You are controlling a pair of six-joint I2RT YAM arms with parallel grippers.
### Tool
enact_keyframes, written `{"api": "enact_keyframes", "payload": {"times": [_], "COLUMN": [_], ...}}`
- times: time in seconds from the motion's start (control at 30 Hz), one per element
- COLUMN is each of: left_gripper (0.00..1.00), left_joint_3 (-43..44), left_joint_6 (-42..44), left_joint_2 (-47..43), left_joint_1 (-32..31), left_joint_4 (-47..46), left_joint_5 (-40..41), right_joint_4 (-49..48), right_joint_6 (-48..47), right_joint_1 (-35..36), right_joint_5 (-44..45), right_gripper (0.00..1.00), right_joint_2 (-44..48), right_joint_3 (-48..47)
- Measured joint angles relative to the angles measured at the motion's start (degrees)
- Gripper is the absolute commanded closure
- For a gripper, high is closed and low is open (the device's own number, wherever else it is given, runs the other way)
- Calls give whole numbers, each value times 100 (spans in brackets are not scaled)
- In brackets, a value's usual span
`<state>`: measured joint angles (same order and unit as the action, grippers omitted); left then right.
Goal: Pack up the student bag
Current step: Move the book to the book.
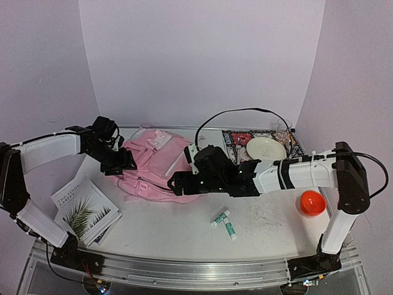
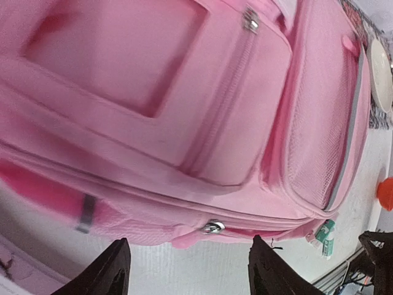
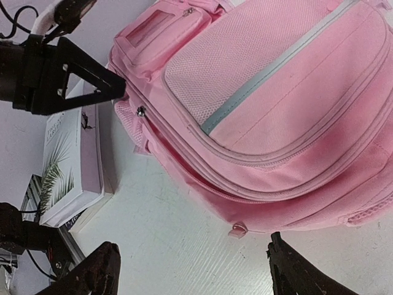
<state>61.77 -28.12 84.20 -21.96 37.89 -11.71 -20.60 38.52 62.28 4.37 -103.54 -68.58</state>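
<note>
The pink backpack lies flat on the tabletop toward its far left corner, with the left tool open and empty just beside the backpack's left side and the right tool, also wide open and empty, at its near edge.

Three plain, pale lilac walls closed in the bench: a back wall, a left wall and a right wall, meeting in soft corners. The bench top was white, scuffed with faint grey scratches. A metal rail ran along its near edge. The light was even, the shadows soft.
</note>
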Motion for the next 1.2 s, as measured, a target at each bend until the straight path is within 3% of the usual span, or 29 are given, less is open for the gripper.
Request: {"api": "enact_keyframes", "payload": {"times": [0.47,0.73,0.93,1.2], "left_gripper": [1,0,0,0], "left_joint_3": [-681,-777,-1401,-1633], "left_joint_6": [-305,-628,-826,-1287], "left_joint_2": [-955,-1802,-2108,-2338], "left_joint_1": [2246,2759,3508,3708], "left_joint_4": [1092,1810,2058,2151], "left_joint_5": [955,1984,2177,2178], "right_joint_4": [5,4,4,4], "right_joint_6": [-232,-428,-588,-728], "right_joint_1": [0,0,-32,-83], "right_joint_5": [-76,-220,-389,-525], "right_gripper": [14,13,12,10], "right_joint_2": [26,26,26,102], "right_joint_3": [0,22,89,258]}}
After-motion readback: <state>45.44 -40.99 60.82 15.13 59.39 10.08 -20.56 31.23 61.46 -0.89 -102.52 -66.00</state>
